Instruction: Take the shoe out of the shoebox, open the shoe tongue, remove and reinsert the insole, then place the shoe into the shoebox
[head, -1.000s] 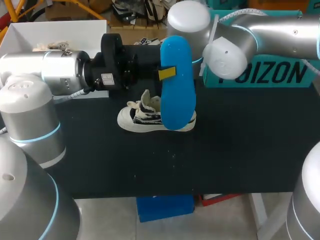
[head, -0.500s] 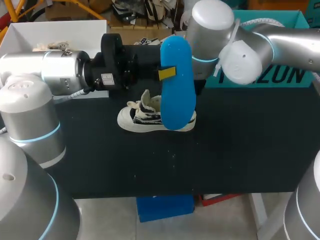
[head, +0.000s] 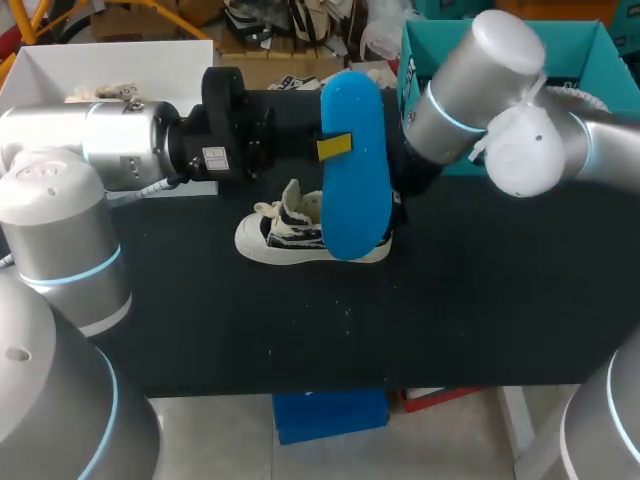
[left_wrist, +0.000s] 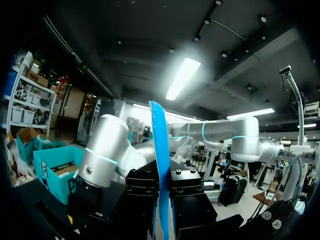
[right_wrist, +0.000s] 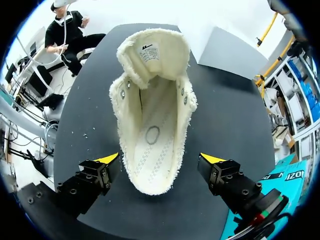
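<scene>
1. the shoe, a small high-top with a striped upper and white rubber sole, stood upright on the black table, just under the blue insole.
2. its tongue was folded forward, and the fleecy lining and stitched footbed lay bare.
3. it looked light, with soft sides that would cave under a squeeze. the firm sole or the heel collar seemed the safer place to take hold.
4. the insole looked thin and bendy. the left gripper was clamped on it mid-length, edge-on, from both sides.
5. the right gripper hung over the heel with its jaws spread wide, one tip on each side, gripping nothing.
6. the teal shoebox sat at the table's far right, well apart from the shoe.
</scene>
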